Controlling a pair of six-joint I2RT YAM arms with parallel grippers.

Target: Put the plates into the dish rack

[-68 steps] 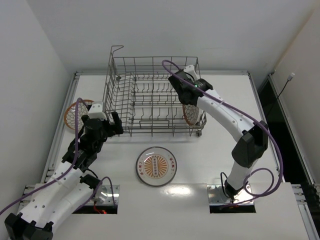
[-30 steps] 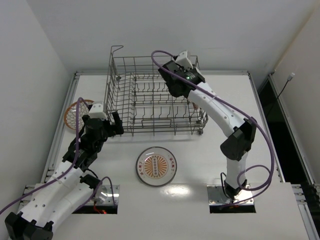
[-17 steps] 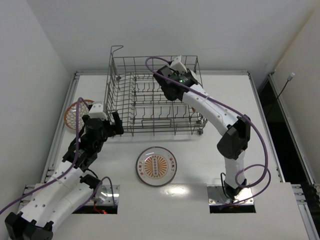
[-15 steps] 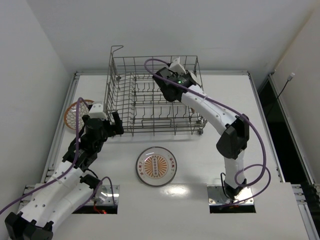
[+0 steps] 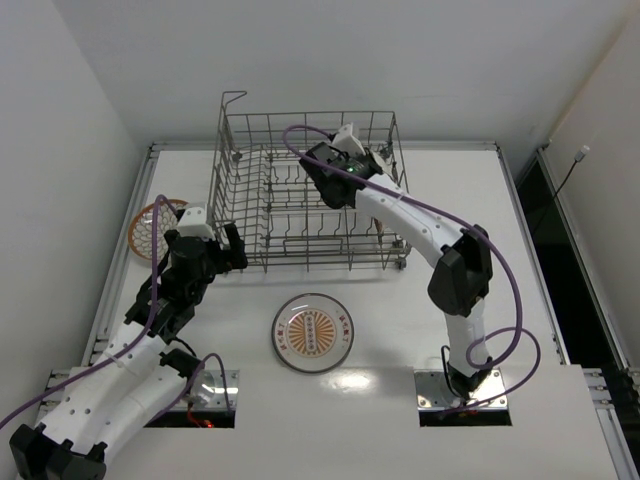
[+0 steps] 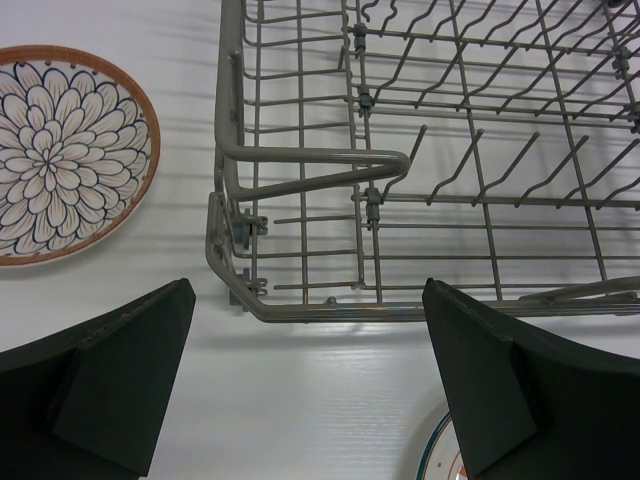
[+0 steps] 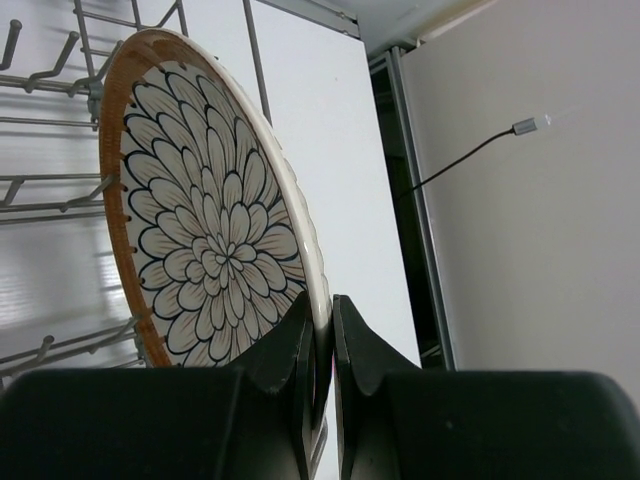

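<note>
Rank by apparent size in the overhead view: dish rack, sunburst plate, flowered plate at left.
Largest: dish rack.
Unranked: sunburst plate and flowered plate look alike; the left arm partly hides the latter.

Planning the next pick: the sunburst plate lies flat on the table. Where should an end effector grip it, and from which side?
Take the sunburst plate by its near rim, probably coming down steeply from above. It lies flat, so only the rim edge offers a pinch, with one finger inside and one outside.
</note>
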